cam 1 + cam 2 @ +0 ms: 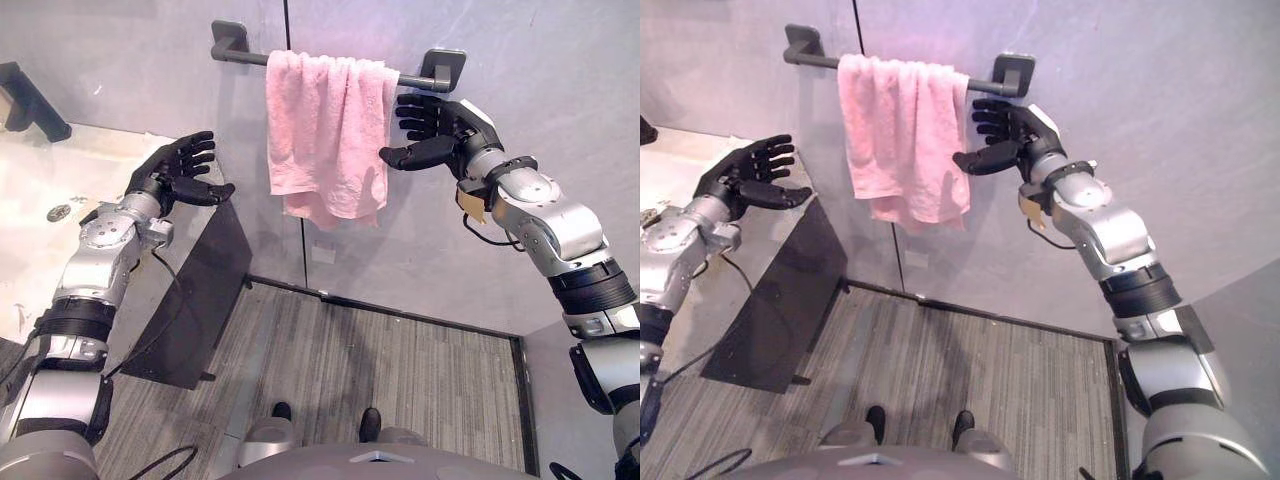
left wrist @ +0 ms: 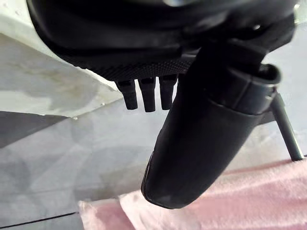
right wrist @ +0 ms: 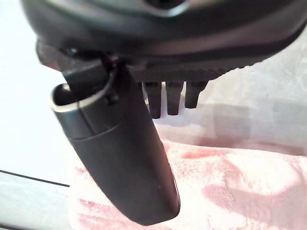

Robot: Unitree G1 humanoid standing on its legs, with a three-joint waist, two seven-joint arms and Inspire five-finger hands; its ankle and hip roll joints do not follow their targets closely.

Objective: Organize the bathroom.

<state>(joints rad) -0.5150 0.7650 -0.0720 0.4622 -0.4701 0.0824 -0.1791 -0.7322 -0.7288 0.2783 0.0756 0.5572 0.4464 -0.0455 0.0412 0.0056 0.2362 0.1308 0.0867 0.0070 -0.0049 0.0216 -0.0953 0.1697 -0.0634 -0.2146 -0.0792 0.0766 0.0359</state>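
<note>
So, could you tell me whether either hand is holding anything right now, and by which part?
Nothing is held. The right hand is open beside the pink towel on the towel bar; the left hand is open, apart from it.

A towel (image 1: 330, 135) hangs over a wall-mounted bar (image 1: 335, 62) on the far wall, draped near the bar's middle, its lower edge well above the floor (image 1: 380, 370). The right hand (image 1: 435, 130) is raised just right of the towel, near the bar's right bracket, thumb reaching toward the cloth. The left hand (image 1: 175, 172) is raised to the left, apart from the towel. Below it a panel (image 1: 195, 290) leans beside a counter (image 1: 60, 190) at far left.
</note>
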